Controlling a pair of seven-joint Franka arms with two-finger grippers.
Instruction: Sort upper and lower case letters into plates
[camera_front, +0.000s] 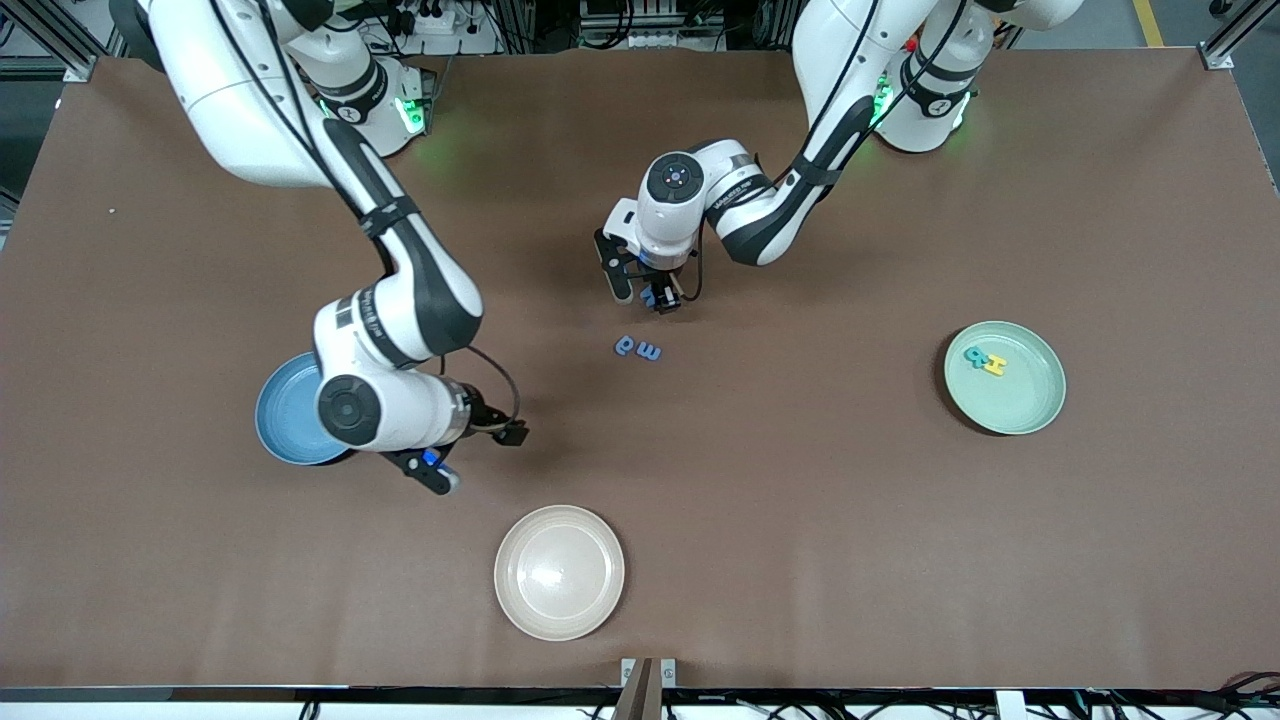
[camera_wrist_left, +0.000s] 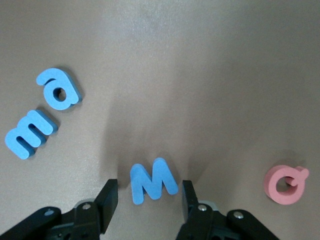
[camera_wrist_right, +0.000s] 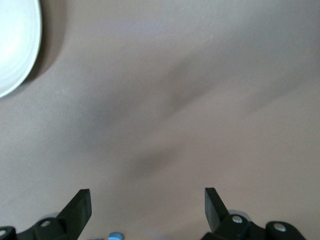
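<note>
A brown surface (camera_front: 800, 520) carries three plates and a few small foam letters, described from the right arm's end to the left arm's end. At the right arm's end lies a blue plate (camera_front: 283, 415), partly covered by the right arm; no letters are visible on the part that shows. The right tool (camera_front: 440, 470) hangs well above the surface beside that plate with its jaws wide apart and nothing between them. Nearer the front camera lies a cream plate (camera_front: 559, 571). Near the middle, the left tool (camera_front: 650, 292) is low over the surface, its two fingers (camera_wrist_left: 107, 200) standing on either side of a blue capital M (camera_wrist_left: 152, 180) with a little space showing on each side. Close by lie a blue lowercase a (camera_wrist_left: 60, 90) and a blue lowercase m (camera_wrist_left: 29, 132), and a pink Q-shaped letter (camera_wrist_left: 286, 184). At the left arm's end, a mint green plate (camera_front: 1020, 405) holds a teal R (camera_front: 973, 354) and a yellow H (camera_front: 993, 366).
</note>
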